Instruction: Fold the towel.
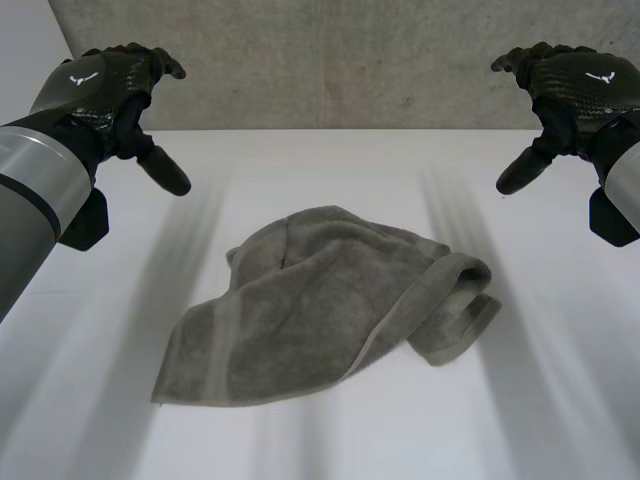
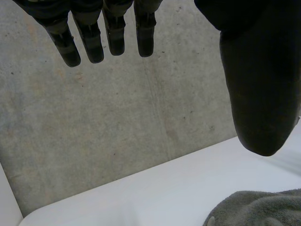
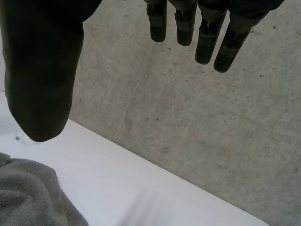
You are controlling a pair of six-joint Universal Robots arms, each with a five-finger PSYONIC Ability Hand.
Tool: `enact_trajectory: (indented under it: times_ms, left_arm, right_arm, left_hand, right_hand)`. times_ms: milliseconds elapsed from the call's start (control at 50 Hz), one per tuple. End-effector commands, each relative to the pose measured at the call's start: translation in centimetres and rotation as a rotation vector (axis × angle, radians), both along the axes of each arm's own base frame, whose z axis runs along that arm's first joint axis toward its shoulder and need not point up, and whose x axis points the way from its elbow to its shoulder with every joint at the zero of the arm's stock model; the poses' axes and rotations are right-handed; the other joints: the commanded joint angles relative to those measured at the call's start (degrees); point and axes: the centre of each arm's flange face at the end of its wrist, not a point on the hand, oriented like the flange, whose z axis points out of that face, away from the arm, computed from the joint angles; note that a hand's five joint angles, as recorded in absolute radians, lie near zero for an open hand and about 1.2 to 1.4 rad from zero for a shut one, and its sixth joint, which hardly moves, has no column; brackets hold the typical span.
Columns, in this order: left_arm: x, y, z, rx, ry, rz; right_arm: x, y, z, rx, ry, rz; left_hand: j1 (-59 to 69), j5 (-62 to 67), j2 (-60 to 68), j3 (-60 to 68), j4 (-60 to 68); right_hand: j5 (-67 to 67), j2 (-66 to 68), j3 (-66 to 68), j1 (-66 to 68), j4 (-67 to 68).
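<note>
Grey towel (image 1: pixel 330 305) lies crumpled mid-table (image 1: pixel 560 420). Left hand (image 1: pixel 110 90) hovers at ten o'clock, right hand (image 1: pixel 575 85) at two o'clock, both with fingers spread, holding nothing.

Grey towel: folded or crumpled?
Crumpled, not folded. The grey terry towel lies in a loose heap on the white table, one end rolled over.
</note>
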Motion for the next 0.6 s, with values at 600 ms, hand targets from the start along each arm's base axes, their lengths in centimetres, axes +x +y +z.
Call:
enact_trajectory:
  times_ms: [600]
  left_arm:
    - [-9.6,7.2,-17.1,0.558,-0.122,-0.228]
  right_arm:
    - [2.5,-1.9,-16.0,0.036,0.701,0.335]
  left_hand:
    - [6.33,6.79,6.58,-2.86,-3.08]
  right_hand:
    - [-1.69,-1.35,-2.76,-1.11,-4.29]
